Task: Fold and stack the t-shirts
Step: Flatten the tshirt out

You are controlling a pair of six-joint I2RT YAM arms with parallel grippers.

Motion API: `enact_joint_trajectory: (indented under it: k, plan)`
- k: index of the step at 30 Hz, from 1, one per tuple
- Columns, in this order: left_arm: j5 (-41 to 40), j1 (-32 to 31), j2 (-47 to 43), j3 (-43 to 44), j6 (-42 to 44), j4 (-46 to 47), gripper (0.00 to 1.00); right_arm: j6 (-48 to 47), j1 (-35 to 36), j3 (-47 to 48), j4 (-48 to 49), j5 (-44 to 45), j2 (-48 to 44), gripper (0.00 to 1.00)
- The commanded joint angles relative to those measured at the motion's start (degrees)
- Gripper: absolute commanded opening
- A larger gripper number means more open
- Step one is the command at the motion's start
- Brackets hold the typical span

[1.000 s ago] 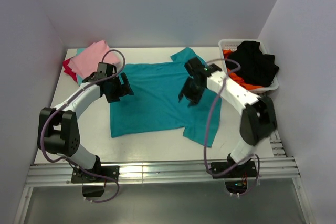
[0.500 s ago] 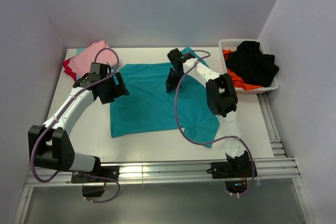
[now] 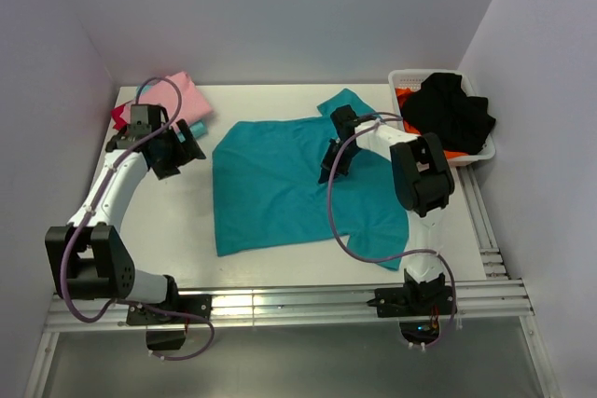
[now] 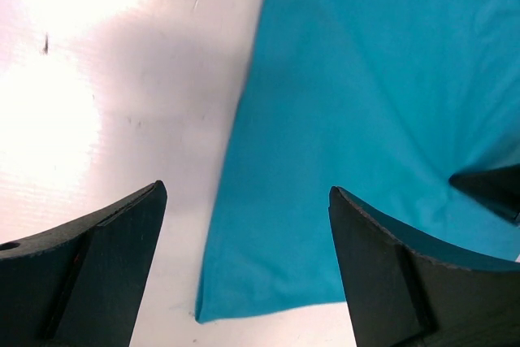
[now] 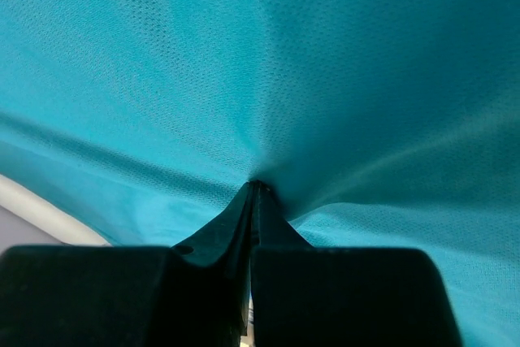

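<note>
- Teal t-shirt (image 3: 280,193) is lying face-flat mid-table, hem pointing at 9 o'clock, one sleeve trailing to 4 o'clock and the other poking out at 1 o'clock.
- It is sitting skewed rather than square to the table (image 3: 149,221), so I'd judge we're at straightening, with no fold made yet.
- Right gripper (image 3: 333,164) is clenching a pinch of the teal cloth, at roughly the shirt's middle.
- Likely reason: a grip near the middle is giving it a handle for dragging or flipping the shirt.
- Left gripper (image 3: 179,149) is hanging released, jaws wide, over bare table at 9 o'clock from the shirt. It is gripping nothing.
- My guess is it's waiting wide so it can take the left edge.
- Right wrist view is showing what overhead isn't: cloth tenting into the closed tips, creases radiating out from the pinch.
- Left wrist view is showing the shirt's left edge and lower corner framed between its fingers, untouched.
- Only overhead is showing the far end, listed below.
- Pink t-shirt (image 3: 182,95) is topping a pile at 10 o'clock, with a red t-shirt (image 3: 118,116) peeking out underneath. That's probably the stacking spot, parked clear of the work area.
- White basket (image 3: 403,76) is sitting at 2 o'clock, holding a black garment (image 3: 452,109) over an orange garment (image 3: 424,140).
</note>
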Motion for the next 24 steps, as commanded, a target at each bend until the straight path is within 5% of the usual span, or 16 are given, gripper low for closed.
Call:
enact_joint_trajectory:
  k: [1,8,13,24]
  plan:
    - [2.27,1.12,2.12,5.15,1.61,0.71,0.88,-3.55,-2.1,-4.11,-0.22,6.57,-1.09,0.0]
    - [6.83,2.44,9.06,5.78,-0.94,7.73,0.87,-4.0,-2.54,-4.56,-0.22,5.17,-2.67,0.0]
    - [17.9,1.92,18.55,7.0,-1.39,18.98,0.84,-4.35,-2.54,-3.94,-2.23,5.87,-3.37,0.0]
    - [17.21,-2.92,31.39,13.25,-3.49,25.31,0.82,-4.52,-2.54,-1.92,-5.93,7.1,-4.43,0.0]
